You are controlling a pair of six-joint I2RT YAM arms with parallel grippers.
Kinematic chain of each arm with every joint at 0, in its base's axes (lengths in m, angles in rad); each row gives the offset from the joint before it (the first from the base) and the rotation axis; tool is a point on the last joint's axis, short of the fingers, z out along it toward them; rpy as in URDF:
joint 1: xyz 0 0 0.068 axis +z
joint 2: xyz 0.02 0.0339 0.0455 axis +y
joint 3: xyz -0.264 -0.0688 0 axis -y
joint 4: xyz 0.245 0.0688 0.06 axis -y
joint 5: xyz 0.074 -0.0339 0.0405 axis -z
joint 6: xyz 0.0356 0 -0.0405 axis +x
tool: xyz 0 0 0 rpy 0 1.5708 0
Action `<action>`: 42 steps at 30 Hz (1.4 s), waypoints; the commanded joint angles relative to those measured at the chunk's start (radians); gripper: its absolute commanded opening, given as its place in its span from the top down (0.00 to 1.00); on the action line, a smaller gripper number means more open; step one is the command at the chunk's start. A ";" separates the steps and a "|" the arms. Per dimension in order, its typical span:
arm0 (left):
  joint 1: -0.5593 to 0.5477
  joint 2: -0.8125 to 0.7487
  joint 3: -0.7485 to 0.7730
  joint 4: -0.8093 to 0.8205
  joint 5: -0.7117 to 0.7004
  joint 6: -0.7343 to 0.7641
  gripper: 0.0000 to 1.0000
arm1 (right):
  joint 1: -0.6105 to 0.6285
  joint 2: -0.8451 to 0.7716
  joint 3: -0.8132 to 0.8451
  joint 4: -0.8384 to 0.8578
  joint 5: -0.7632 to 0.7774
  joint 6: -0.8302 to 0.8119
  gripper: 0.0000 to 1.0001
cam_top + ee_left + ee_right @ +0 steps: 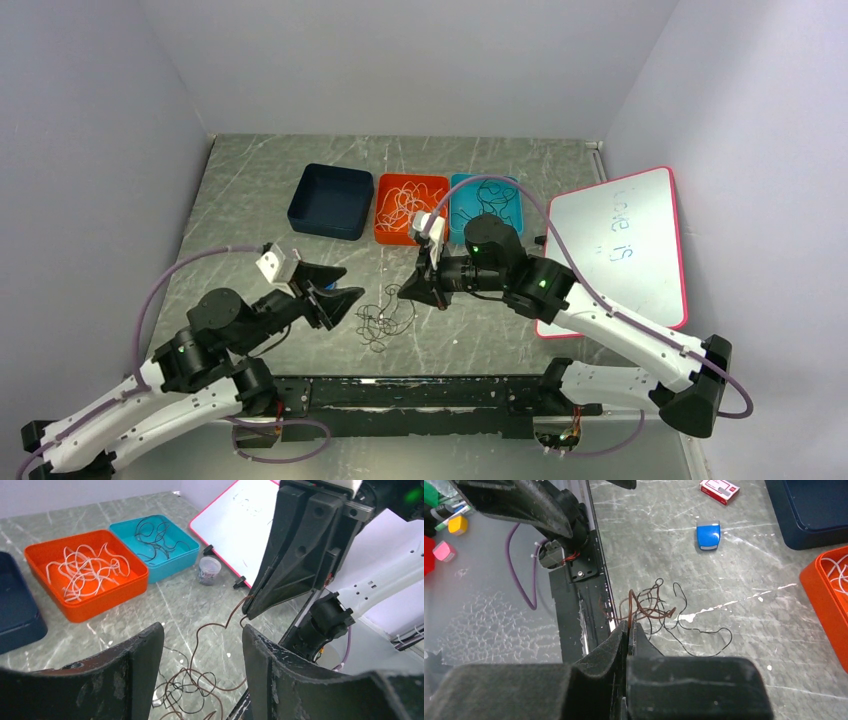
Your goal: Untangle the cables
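The right arm's fingers [626, 630] were pinched shut on a brown cable [644, 611], holding its end up from the tangle of cables [385, 322] on the tabletop [250, 180], at the top view's lower centre. The left arm's fingers [140, 655] stood apart just left of the tangle, probably to grasp the raised cable. The orange bin [100, 602] held white cables, the teal bin [170, 570] dark cables.

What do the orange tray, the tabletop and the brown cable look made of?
The orange tray is likely moulded plastic: uniform colour, smooth satin walls, rounded corners. The tabletop is a grey stone-look surface with white veins, faintly glossy; it could be laminate. The brown cable is a thin flexible strand, probably plastic-coated wire, holding loose curls.
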 commanded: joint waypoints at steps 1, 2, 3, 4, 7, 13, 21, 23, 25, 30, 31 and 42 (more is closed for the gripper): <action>0.006 0.074 0.025 0.116 0.116 0.089 0.36 | 0.005 0.000 0.038 0.023 -0.007 0.037 1.00; 0.006 0.101 0.032 0.137 0.130 0.100 0.36 | 0.004 0.004 0.042 0.032 -0.001 0.052 1.00; 0.006 0.125 0.038 0.165 0.140 0.114 0.35 | 0.005 0.007 0.048 0.038 0.013 0.074 1.00; 0.006 0.151 0.044 0.188 0.149 0.126 0.35 | 0.004 0.007 0.052 0.044 0.030 0.096 1.00; 0.006 0.219 0.049 0.252 0.158 0.149 0.34 | 0.004 -0.010 0.064 0.059 0.091 0.157 1.00; 0.006 0.298 0.022 0.373 0.211 0.145 0.28 | 0.005 -0.021 0.071 0.091 0.116 0.257 1.00; 0.006 0.335 -0.010 0.469 0.265 0.116 0.20 | 0.004 -0.011 0.074 0.144 0.135 0.332 1.00; 0.005 0.349 -0.016 0.485 0.262 0.114 0.20 | 0.005 -0.008 0.082 0.161 0.110 0.346 1.00; 0.006 0.366 -0.024 0.497 0.256 0.120 0.20 | 0.004 -0.008 0.093 0.179 0.087 0.364 1.00; 0.006 0.409 -0.061 0.559 0.266 0.109 0.21 | 0.004 -0.014 0.101 0.220 0.054 0.410 1.00; 0.005 0.417 -0.067 0.572 0.274 0.103 0.22 | 0.004 -0.016 0.103 0.226 0.047 0.417 1.00; 0.006 0.465 -0.181 0.689 0.323 0.000 0.52 | 0.004 -0.058 0.155 0.251 0.074 0.442 1.00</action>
